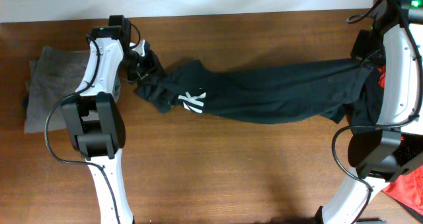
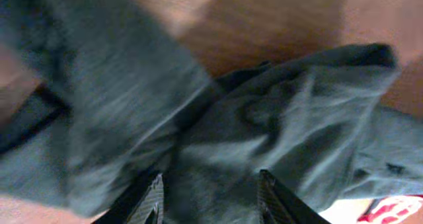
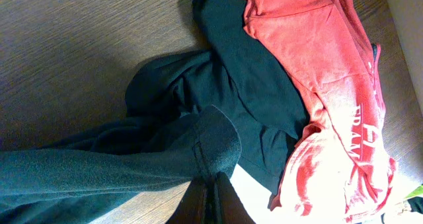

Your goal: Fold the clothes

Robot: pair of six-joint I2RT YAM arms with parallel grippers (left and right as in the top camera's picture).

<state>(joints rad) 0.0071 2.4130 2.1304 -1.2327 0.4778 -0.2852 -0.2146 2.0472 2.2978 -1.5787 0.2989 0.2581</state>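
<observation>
1. Jaws of the left gripper [image 2: 211,187] stand partly apart around a thick bunch of the black top [image 1: 277,92], and I judge they are not yet gripping it, though the wrist view is blurred. The right gripper [image 3: 213,192] is clenched on the top's hem.
2. Between the two grippers the top runs stretched as a twisted band, its white lettering [image 1: 193,100] near the left jaws.
3. No fold shows in it, so by my judgement folding has barely begun.
4. A red garment [image 3: 310,65] lies crumpled just beyond the right jaws, unfolded.

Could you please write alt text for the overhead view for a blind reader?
A long black garment with white lettering is stretched across a wooden table, from the left hand to the right arm. A grey cloth lies far left, a red cloth far right.
</observation>
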